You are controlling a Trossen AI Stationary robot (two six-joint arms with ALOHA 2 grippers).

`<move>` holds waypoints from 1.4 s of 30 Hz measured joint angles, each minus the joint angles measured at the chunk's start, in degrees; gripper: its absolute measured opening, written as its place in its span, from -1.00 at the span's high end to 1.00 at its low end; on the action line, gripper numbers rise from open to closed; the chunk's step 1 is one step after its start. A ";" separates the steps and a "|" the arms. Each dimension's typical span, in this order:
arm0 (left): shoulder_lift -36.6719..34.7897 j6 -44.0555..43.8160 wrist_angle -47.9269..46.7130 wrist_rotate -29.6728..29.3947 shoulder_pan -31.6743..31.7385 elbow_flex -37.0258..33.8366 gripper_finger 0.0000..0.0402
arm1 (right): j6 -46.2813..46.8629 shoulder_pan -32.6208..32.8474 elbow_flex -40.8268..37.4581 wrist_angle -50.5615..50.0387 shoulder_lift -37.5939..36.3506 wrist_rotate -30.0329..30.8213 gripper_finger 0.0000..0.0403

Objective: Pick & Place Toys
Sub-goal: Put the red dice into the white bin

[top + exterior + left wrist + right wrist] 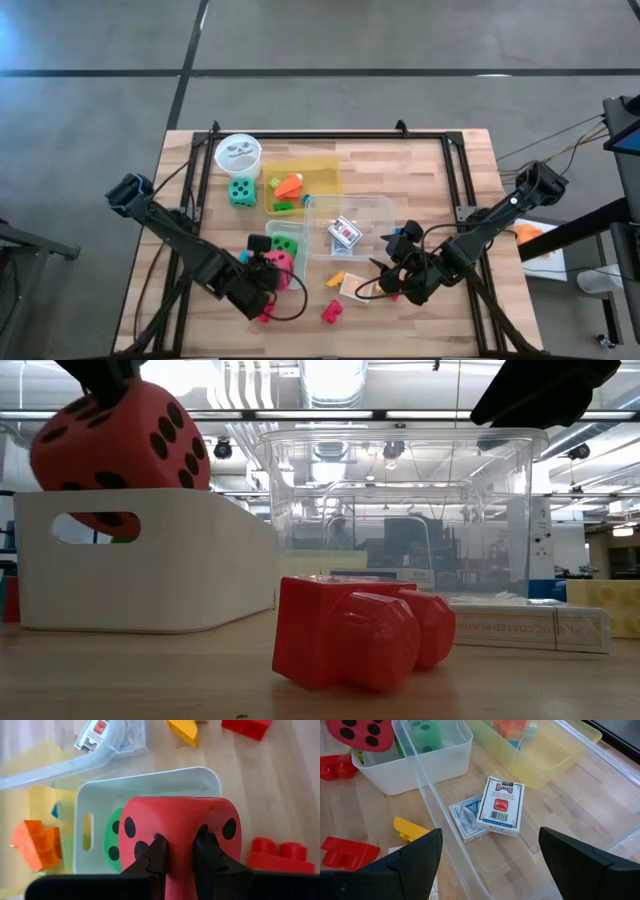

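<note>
A red dotted die (180, 820) hangs over a white bin (150, 780), with my left gripper (181, 847) shut on it. In the low view the red die (120, 440) is partly behind the bin wall (140, 570) and shows through its handle slot. A green die (112, 840) lies inside the bin. My right gripper (490, 865) stands open above the clear box (560, 835), which holds two card packs (500, 805). Loose toys on the table: a red block (350, 635), a yellow block (410, 827) and a teal die (241, 190). My left gripper pinches the red die's upper face (180, 840) between its two fingers (156, 851), which dig into the soft surface and dent it. The fingers come slanting down from above and from the table's near-left side. The die hangs lifted clear of the table, over the white bin.
The yellow tray (320, 170) at the back holds an orange block (290, 185) and a green one. A white round cup (238, 152) stands at the far left. More red blocks (277, 855) lie near the bin, and a card pack (355, 288) lies by my right gripper.
</note>
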 joint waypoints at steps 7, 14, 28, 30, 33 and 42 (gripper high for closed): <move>0.00 0.16 -0.27 -0.80 0.75 -0.15 0.77 | 0.00 0.01 0.00 0.00 0.00 0.00 -0.61; 0.00 0.18 -0.18 -3.04 1.19 -0.65 0.78 | 0.00 0.02 0.00 0.00 0.00 0.00 -0.61; 0.00 0.16 3.72 -3.03 1.25 -6.88 0.78 | 0.00 0.02 0.00 0.04 0.00 -0.01 -0.61; 0.00 0.14 4.30 -3.03 1.25 -7.51 0.78 | 0.00 0.01 0.00 0.04 0.00 0.01 -0.61; 0.00 0.12 4.89 -3.01 1.20 -8.26 0.78 | 0.00 0.00 0.00 0.07 0.00 -0.01 -0.61; 0.02 -0.06 7.77 -2.42 1.22 -10.04 0.81 | 0.00 0.01 0.00 0.11 0.00 0.00 -0.61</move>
